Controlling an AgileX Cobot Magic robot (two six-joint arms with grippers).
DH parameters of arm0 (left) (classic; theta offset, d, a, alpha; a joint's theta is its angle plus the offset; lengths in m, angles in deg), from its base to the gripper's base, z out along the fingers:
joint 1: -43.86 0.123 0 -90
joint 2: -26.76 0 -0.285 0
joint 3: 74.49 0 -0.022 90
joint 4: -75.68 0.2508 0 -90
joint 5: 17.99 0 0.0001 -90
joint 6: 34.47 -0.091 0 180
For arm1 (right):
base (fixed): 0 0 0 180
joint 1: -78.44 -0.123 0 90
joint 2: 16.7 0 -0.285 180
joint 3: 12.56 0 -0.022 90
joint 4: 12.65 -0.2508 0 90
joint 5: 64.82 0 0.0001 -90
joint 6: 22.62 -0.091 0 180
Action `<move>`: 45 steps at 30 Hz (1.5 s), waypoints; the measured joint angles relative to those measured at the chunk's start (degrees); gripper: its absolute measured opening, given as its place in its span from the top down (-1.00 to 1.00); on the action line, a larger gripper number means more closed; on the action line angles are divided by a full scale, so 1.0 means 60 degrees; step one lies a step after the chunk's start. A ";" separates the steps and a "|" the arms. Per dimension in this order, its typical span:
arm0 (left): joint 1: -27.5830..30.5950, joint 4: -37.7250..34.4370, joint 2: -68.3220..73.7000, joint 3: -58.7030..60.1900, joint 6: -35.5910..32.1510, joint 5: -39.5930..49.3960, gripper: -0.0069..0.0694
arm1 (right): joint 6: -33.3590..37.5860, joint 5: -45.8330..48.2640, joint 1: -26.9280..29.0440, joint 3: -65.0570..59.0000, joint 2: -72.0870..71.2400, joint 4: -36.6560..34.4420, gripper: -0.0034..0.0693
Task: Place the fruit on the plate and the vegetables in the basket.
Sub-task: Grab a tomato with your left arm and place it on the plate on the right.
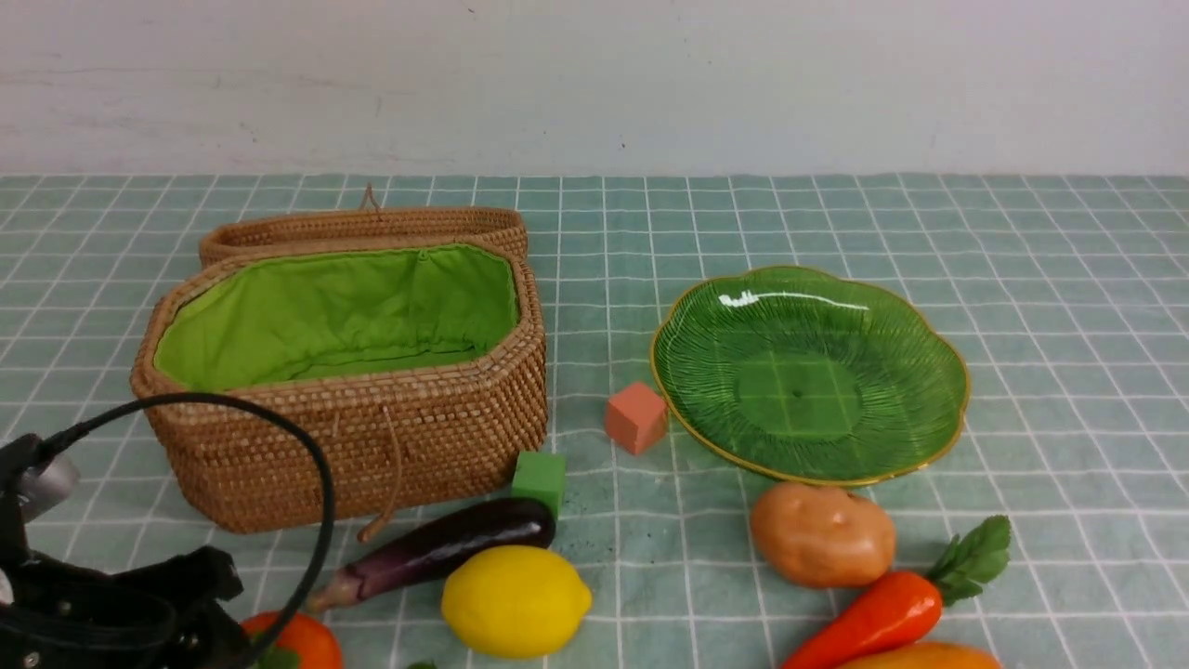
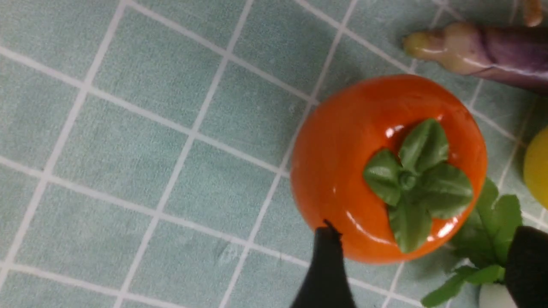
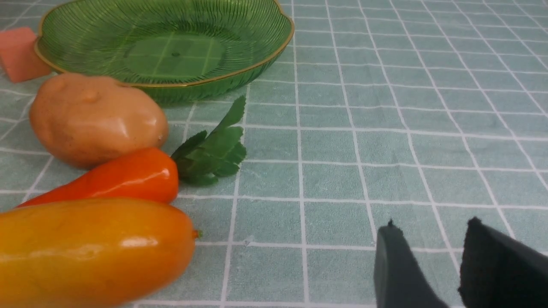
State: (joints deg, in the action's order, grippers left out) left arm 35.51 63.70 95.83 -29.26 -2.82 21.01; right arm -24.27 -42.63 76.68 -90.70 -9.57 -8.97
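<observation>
Nearest the camera on the right, the orange-yellow mango (image 3: pixel 98 252) lies on its side on the tabletop (image 3: pixel 342 179), its long axis running roughly left to right and its small stem end pointing right. Just beyond it the carrot (image 3: pixel 128 175) lies aslant, its tip toward the near left and its leaves toward the far right. The potato (image 1: pixel 822 536) sits beyond the carrot, long axis roughly left to right, close to the near rim of the green plate (image 1: pixel 799 390). That plate stands farther back on the right, with a pink cube (image 1: pixel 636 417) just beside its left edge.

Near left, the persimmon (image 2: pixel 385 171) rests on the tabletop with its leaf cap upward and tilted. The left gripper (image 2: pixel 419 261) is over it, fingers apart, with no grip on the fruit. The radish (image 2: pixel 494 296) shows only in part beside it, its leaves against or just beside the persimmon; its long axis cannot be told. The eggplant (image 1: pixel 446 548) lies aslant, stem end toward the near left, thick end toward the far right by a green cube (image 1: pixel 539 481). Just nearer than the eggplant is the lemon (image 1: pixel 516 601), long axis left to right, nub pointing right.

Far left stands the wicker basket (image 1: pixel 372 446), lid (image 1: pixel 362 228) open behind, its long side running left to right. The right gripper's (image 3: pixel 432 256) fingers are slightly apart, with nothing between them.
</observation>
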 joint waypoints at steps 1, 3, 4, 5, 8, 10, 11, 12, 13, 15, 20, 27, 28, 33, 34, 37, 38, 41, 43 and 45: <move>0.0000 -0.0024 0.0291 -0.0018 -0.0032 -0.0217 -0.79 | 0.0000 0.0000 0.0000 0.0000 0.0000 0.0000 0.25; 0.0000 -0.0042 0.0700 -0.0029 -0.0053 -0.0387 -0.90 | 0.0000 0.0000 0.0000 0.0000 0.0000 0.0000 0.25; 0.0000 -0.0042 0.0844 -0.0029 -0.0053 -0.0417 -0.92 | 0.0000 0.0000 0.0000 0.0000 0.0000 0.0000 0.25; 0.0000 -0.0049 0.1019 -0.0029 -0.0053 -0.0418 -0.93 | 0.0000 0.0000 0.0000 0.0000 0.0000 0.0000 0.25; 0.0000 -0.0049 0.1423 -0.0029 -0.0053 -0.0473 -0.92 | 0.0000 0.0000 0.0000 0.0000 0.0000 0.0000 0.25; 0.0000 -0.0049 0.1613 -0.0029 -0.0053 -0.0573 -0.90 | 0.0000 0.0000 0.0000 0.0000 0.0000 0.0000 0.25; 0.0000 -0.0037 0.1752 -0.0029 -0.0055 -0.0686 -0.86 | 0.0000 0.0000 0.0000 0.0000 0.0000 0.0000 0.25; 0.0000 -0.0029 0.1818 -0.0029 -0.0064 -0.0764 -0.83 | 0.0000 0.0000 0.0000 0.0000 0.0000 0.0000 0.25; 0.0000 -0.0029 0.1897 -0.0029 -0.0063 -0.0842 -0.81 | 0.0000 0.0000 0.0000 0.0000 0.0000 0.0000 0.25; 0.0000 -0.0070 0.2088 -0.0029 -0.0099 -0.1009 -0.77 | 0.0000 0.0000 0.0000 0.0000 0.0000 0.0000 0.25; 0.0000 -0.0618 0.2507 0.0027 -0.0199 -0.1898 -0.73 | 0.0000 0.0000 0.0000 0.0000 0.0000 0.0000 0.25; 0.0000 -0.1396 0.2599 0.0078 -0.1073 -0.2179 -0.67 | 0.0000 0.0000 0.0000 0.0000 0.0000 0.0000 0.25; 0.0000 -0.1492 0.2599 0.0086 -0.1237 -0.2179 -0.63 | 0.0000 0.0000 0.0000 0.0000 0.0000 0.0000 0.25; 0.0000 -0.1665 0.2591 0.0088 -0.1503 -0.2162 -0.48 | 0.0000 0.0000 0.0000 0.0000 0.0000 0.0000 0.25; 0.0000 -0.1665 0.2591 0.0088 -0.1502 -0.2161 -0.48 | 0.0000 0.0000 0.0000 0.0000 0.0000 0.0000 0.25; 0.0000 -0.1688 0.2591 0.0088 -0.1524 -0.2126 -0.48 | 0.0000 0.0000 0.0000 0.0000 0.0000 0.0000 0.25; 0.0000 -0.1688 0.2591 0.0088 -0.1524 -0.2114 -0.48 | 0.0000 0.0000 0.0000 0.0000 0.0000 0.0000 0.25; 0.0000 -0.1713 0.2591 0.0088 -0.1572 -0.2038 -0.48 | 0.0000 0.0000 0.0000 0.0000 0.0000 0.0000 0.25; 0.0000 -0.1734 0.2542 0.0088 -0.1643 -0.1990 -0.48 | 0.0000 0.0000 0.0000 0.0000 0.0000 0.0000 0.25; 0.0000 -0.1725 0.2435 0.0107 -0.1693 -0.1847 -0.48 | 0.0000 0.0000 0.0000 0.0000 0.0000 0.0000 0.25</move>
State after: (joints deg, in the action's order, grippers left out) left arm 35.51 53.34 110.44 -28.61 -12.98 9.92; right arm -24.27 -42.63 76.68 -90.70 -9.57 -8.97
